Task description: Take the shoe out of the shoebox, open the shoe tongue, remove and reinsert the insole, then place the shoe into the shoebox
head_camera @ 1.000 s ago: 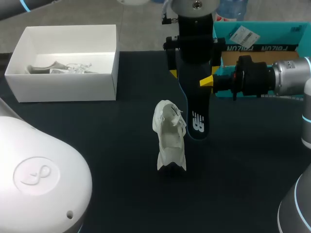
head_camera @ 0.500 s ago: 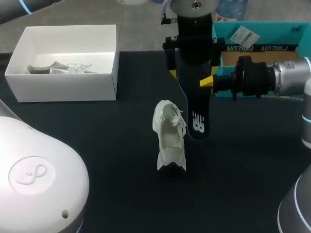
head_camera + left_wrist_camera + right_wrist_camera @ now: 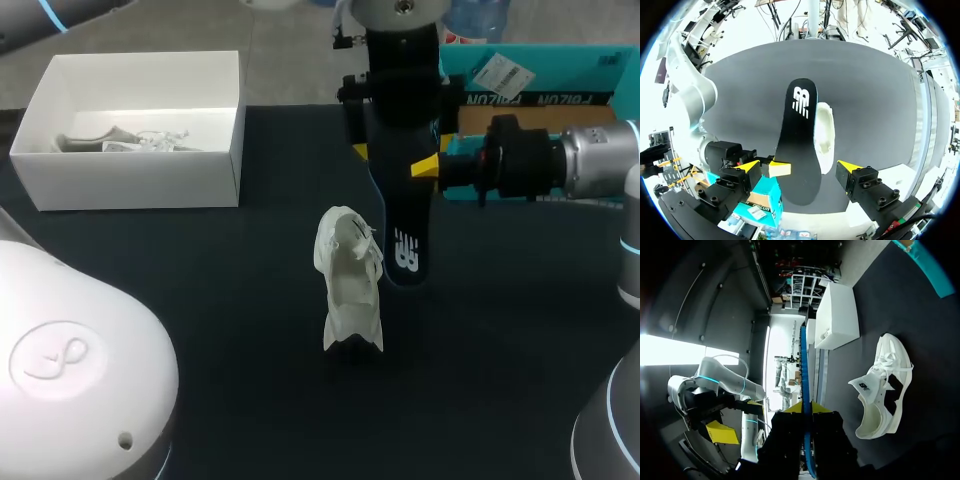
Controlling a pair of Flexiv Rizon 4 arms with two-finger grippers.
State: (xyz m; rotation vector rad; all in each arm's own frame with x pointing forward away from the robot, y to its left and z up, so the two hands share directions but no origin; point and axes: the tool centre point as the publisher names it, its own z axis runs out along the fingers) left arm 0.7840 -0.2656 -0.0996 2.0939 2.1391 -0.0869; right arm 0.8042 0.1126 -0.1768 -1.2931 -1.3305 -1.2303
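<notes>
Right gripper (image 3: 806,408): tips pressed together on the edge of the black foam insole with the white logo (image 3: 401,225). It holds the insole clear of the black tabletop (image 3: 200,300), with the lower end hanging just beside the shoe.

Left gripper (image 3: 800,166): fingers spread wide, straddling the insole's upper end. As far as the left wrist view shows, neither finger touches it.

White lace-up sneaker (image 3: 350,285): mid-table on its sole, tongue pulled back, mouth open, nothing gripping it.

White open-top cardboard box (image 3: 130,175) with paper stuffing sits well apart at the far left, presumably the shoebox. Teal cardboard box (image 3: 530,70) sits behind the right arm.

Delta over the last second: insole, sneaker and right gripper are static. Only the left arm's white joint housing (image 3: 80,370) has slid left in head view. Its fingers barely shifted and haven't closed.

Read: removal looks done, and we're at a handover or regrasp before reinsertion. Left has to close on the insole or back off before the lower end can be steered into the mouth. Risk: the floppy insole folds on entry.
</notes>
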